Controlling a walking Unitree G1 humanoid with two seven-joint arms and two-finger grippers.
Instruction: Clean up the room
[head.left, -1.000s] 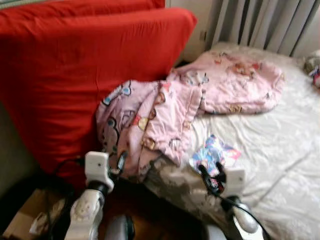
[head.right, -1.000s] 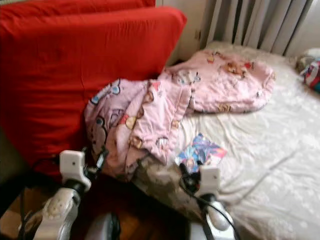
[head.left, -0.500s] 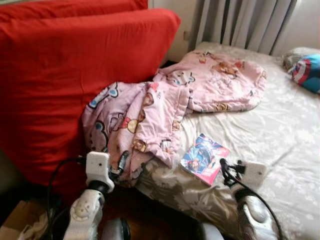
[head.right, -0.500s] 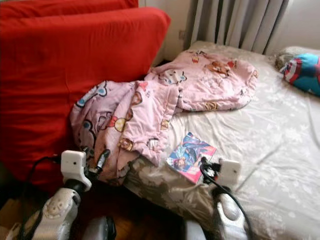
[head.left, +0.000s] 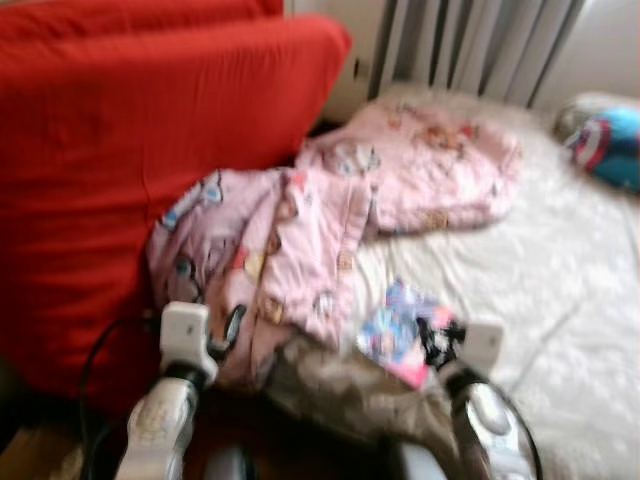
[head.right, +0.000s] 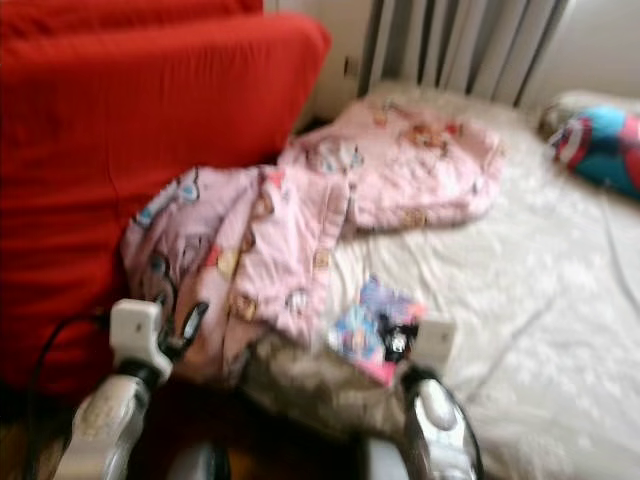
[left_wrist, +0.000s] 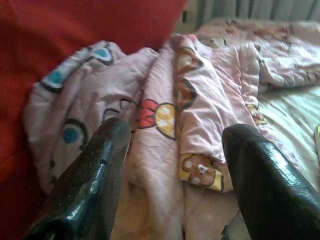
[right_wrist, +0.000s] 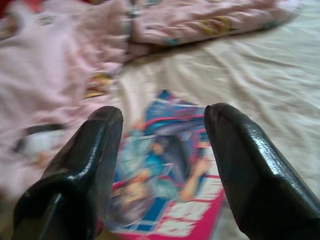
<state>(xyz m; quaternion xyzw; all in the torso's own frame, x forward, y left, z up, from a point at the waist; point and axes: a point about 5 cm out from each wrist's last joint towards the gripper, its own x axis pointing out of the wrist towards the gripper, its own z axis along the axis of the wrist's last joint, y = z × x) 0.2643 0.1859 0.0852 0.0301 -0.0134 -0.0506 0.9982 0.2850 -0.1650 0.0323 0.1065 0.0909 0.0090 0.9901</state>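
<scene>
Pale, wrinkled sheets with a faint floral print cover the bed (head.left: 560, 290), which fills the right of the scene beneath grey pleated curtains (head.left: 470, 45). Against its left side leans a large red cushion (head.left: 120, 150) of smooth fabric, plump and rounded at its corner. A pink quilted blanket (head.left: 300, 240), printed with cartoon figures, lies bunched in soft folds from the cushion across the mattress and spills over the bed's edge. A thin, glossy comic book (right_wrist: 170, 175) with a blue and pink cover lies flat on the sheet near that edge, just beside the blanket. The right gripper (right_wrist: 160, 165) hangs over the book, its shiny black jaws apart, one on each side of the cover. The left gripper (left_wrist: 175, 170) points at the blanket's hanging folds, jaws likewise spread and holding nothing. A blue and red pillow (head.right: 600, 145) rests at the bed's far right. Both head views are blurred.
</scene>
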